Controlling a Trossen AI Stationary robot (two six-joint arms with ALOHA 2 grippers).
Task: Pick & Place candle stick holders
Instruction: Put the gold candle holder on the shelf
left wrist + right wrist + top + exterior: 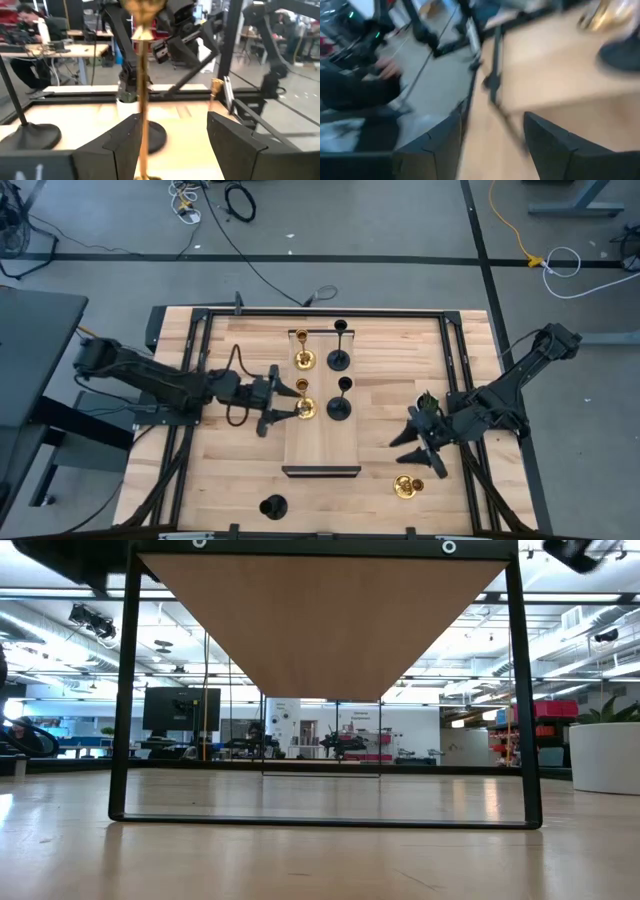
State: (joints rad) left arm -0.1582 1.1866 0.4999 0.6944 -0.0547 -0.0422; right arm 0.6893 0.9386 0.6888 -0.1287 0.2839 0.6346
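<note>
Two gold candle stick holders (304, 360) (305, 409) and two black ones (339, 360) (340, 408) stand upright on their round bases on a raised wooden board (322, 445) in the middle of the table. One black holder (272, 506) and one gold holder (405, 486) stand on the table near its near edge. My left gripper (296, 404) is open around the nearer gold holder on the board; its thin stem (143, 90) rises between the fingers (172, 120). My right gripper (415, 452) is open and empty (492, 120), above the table just beyond the loose gold holder. My left gripper comes level from the table's left, with one finger on each side of the gold holder's stem (143, 125). The stem stands right beside one finger (131, 135). I cannot tell whether that finger touches it. The holder stands upright on the board.
A small white pot with a green plant (428, 400) stands just beyond my right gripper. A black metal frame (450, 320) runs around the table top. The board's black end frame (320, 820) shows in the low view. A person sits at a desk (30, 25) beyond the table.
</note>
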